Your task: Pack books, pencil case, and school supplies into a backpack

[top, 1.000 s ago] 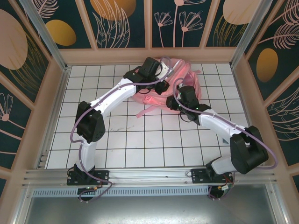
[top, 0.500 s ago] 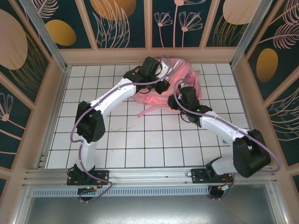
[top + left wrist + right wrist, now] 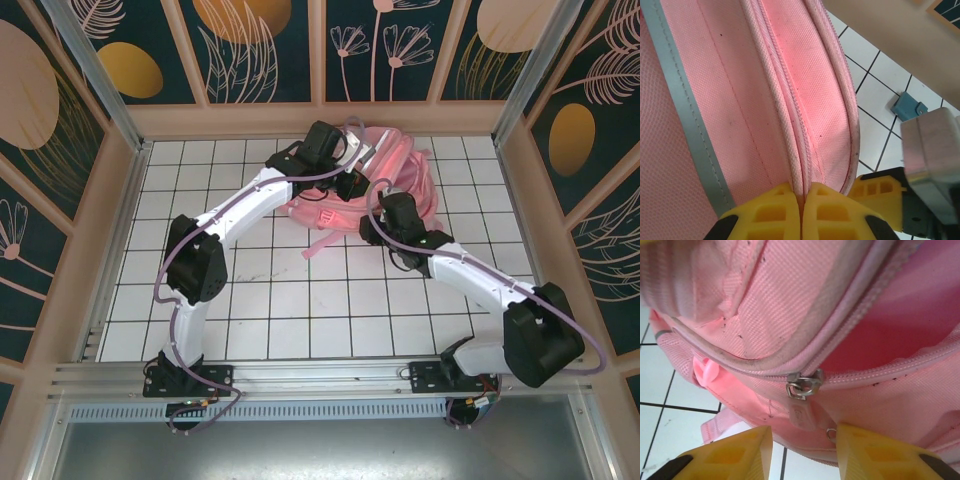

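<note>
The pink backpack (image 3: 385, 185) lies at the back middle of the tiled table, half covered by both arms. My left gripper (image 3: 802, 192) is shut on a ridge of the backpack (image 3: 790, 75) fabric beside its zipper seam. A grey reflective strip (image 3: 685, 120) runs down the pack's left side. My right gripper (image 3: 802, 440) is open just below the backpack (image 3: 790, 300), and the metal zipper slider (image 3: 804, 383) with its pink pull tab (image 3: 805, 412) hangs between the fingers. Right of the slider the zipper is parted. Books and pencil case are out of view.
The white tiled table (image 3: 300, 300) is walled on three sides by dark patterned panels in tan frames. A pink strap (image 3: 322, 243) trails toward the front from the pack. A small blue piece (image 3: 908, 107) lies on the tiles by the right wall, beside my right gripper's grey metal body (image 3: 932, 145).
The right arm has shifted a little right and toward the front along the pack's edge. The backpack's top has spread slightly. The left gripper has held its place.
</note>
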{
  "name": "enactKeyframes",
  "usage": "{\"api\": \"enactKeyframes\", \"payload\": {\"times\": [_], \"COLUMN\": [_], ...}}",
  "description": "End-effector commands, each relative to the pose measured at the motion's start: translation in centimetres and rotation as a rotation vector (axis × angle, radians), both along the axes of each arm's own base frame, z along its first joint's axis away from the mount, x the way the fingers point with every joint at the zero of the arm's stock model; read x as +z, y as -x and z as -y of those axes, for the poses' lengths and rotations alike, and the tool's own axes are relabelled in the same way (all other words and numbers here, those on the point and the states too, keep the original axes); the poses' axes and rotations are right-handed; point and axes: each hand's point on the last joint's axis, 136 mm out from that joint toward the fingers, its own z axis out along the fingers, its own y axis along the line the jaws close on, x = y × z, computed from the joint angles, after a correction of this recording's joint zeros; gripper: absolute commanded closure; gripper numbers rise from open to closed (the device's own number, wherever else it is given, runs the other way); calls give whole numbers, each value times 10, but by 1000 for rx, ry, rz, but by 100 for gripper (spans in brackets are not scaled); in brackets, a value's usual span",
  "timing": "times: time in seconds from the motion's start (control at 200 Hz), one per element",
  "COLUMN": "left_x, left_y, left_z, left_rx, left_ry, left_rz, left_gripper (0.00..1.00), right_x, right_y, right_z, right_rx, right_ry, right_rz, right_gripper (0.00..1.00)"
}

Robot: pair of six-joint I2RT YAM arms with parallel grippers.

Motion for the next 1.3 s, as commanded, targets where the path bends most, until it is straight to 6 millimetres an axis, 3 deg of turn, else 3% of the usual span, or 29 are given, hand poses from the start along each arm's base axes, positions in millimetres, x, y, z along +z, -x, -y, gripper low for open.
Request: {"api": "enactKeyframes", "payload": {"times": [0.0,0.14,0.235,0.335,0.475,0.711,0.841,1.086,1.296], "left_x": [64,63,62,57,51,46,42,50,49], "left_y": [13,12,12,7,2,-6,-9,-5,-4], "left_z": [27,28,28,25,24,21,20,21,21], "left_rx": [-127,-128,-124,-98,-75,-39,-26,-44,-50], "left_ry": [194,192,189,168,147,118,102,122,121], "left_rz": [100,99,99,107,109,125,128,127,126], "left_gripper": [100,100,100,100,100,100,100,100,100], "right_x": [11,17,22,27,30,29,25,12,16], "right_y": [-10,-20,-25,-24,-16,-8,-5,-6,-10], "right_z": [3,7,16,25,33,44,50,42,30], "right_rx": [-32,-90,-156,-200,-210,-229,-237,-166,-98], "right_ry": [40,81,118,153,175,229,255,224,187], "right_rz": [37,68,88,100,103,66,49,27,42], "right_gripper": [62,66,73,81,85,87,81,77,91]}}
